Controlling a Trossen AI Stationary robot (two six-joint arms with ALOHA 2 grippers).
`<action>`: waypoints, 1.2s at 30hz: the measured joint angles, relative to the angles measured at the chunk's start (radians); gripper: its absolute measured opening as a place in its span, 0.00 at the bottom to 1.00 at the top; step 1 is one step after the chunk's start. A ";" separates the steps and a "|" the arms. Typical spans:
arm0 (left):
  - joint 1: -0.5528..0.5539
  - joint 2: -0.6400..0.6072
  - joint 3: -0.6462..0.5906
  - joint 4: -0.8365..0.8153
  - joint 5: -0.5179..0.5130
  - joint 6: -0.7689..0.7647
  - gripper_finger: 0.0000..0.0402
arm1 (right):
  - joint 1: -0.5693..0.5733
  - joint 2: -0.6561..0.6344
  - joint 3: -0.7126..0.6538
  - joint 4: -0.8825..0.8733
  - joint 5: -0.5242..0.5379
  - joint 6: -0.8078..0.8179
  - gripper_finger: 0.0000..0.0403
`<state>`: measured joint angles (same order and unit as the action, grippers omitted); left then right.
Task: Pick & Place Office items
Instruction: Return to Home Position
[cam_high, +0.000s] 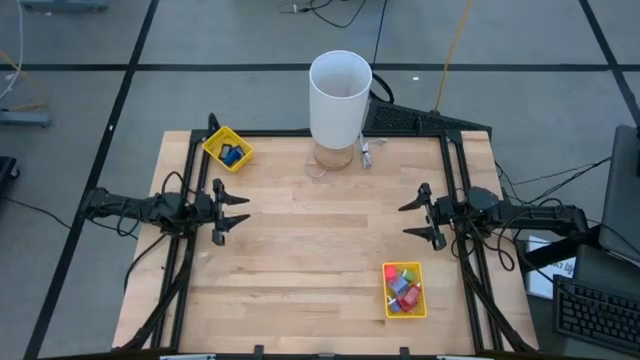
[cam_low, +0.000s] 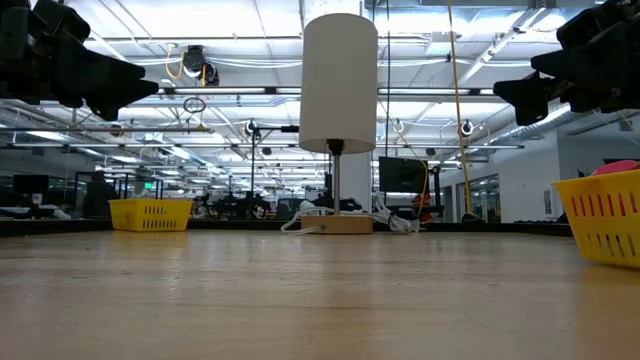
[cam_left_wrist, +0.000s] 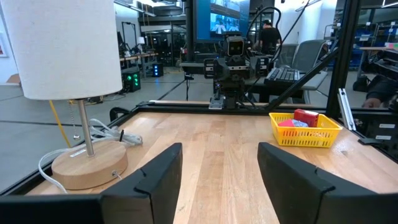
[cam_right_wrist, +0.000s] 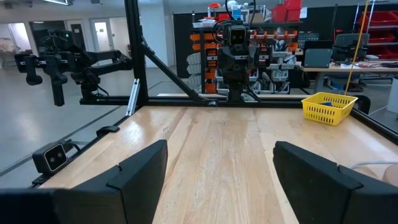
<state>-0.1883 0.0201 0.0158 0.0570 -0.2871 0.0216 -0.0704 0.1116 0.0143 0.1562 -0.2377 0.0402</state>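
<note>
Small office items lie in two yellow trays. Blue and dark pieces (cam_high: 232, 153) fill the tray (cam_high: 215, 140) at the far left. Red, pink, light blue and green pieces (cam_high: 404, 287) fill the tray (cam_high: 388, 300) near the front right, which the left wrist view shows as a tray (cam_left_wrist: 305, 135) with red pieces (cam_left_wrist: 306, 116). My left gripper (cam_high: 238, 212) hovers level at the table's left side, open and empty (cam_left_wrist: 221, 155). My right gripper (cam_high: 410, 220) hovers level at the right side, also open and empty (cam_right_wrist: 221, 149). Both point toward the table's middle.
A lamp with a tall white shade (cam_high: 340, 92) stands on a round wooden base (cam_high: 334, 160) at the far middle, its white cord (cam_left_wrist: 99, 134) beside it. Bare wooden tabletop (cam_high: 320, 250) lies between the two grippers. A black frame runs along the table's edges.
</note>
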 joint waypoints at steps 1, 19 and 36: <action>0.000 0.000 0.000 0.000 0.000 0.000 0.53 | 0.000 0.000 0.000 0.000 0.000 0.000 0.69; 0.000 0.000 0.000 0.000 0.000 0.000 0.44 | 0.000 0.000 0.000 0.000 0.000 0.000 0.69; 0.000 0.000 0.000 0.000 0.000 0.000 0.42 | 0.000 0.000 0.000 0.000 0.000 0.000 0.69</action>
<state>-0.1886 0.0204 0.0158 0.0570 -0.2871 0.0216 -0.0704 0.1116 0.0143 0.1562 -0.2379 0.0402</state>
